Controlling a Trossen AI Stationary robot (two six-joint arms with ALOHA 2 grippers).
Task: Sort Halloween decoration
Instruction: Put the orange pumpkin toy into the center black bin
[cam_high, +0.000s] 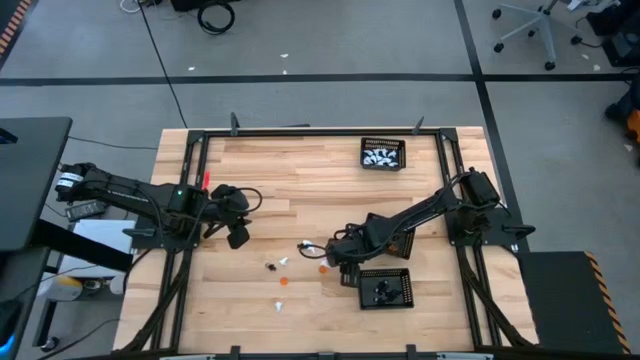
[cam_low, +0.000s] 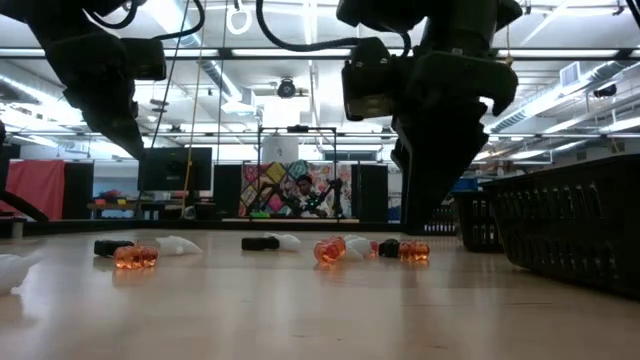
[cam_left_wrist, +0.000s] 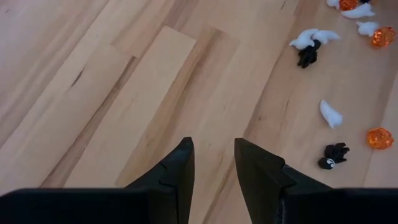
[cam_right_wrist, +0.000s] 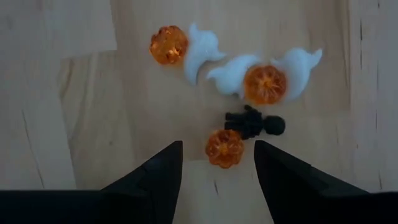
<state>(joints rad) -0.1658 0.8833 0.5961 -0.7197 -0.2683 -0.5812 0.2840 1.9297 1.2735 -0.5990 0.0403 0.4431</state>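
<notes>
Wood table — figures scattered; both jaws spread, empty — person beyond.

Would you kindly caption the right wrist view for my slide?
Open right claw hovers over an orange pumpkin beside a black figure and white ghosts.

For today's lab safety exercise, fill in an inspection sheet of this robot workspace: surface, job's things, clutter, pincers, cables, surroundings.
Surface: wooden table, pale planks, dark frame at its edges.
Job's things: small white, orange and black Halloween figures loose on the table's near middle; one mesh tray holds white figures, another mesh tray holds black ones.
Clutter: nothing seen besides the loose figures.
Pincers: right pincer open above an orange pumpkin beside a black figure; left pincer open over bare wood, empty.
Cables: a black cable runs across the floor.
Surroundings: grey floor, office chair, a person far behind the table.
</notes>
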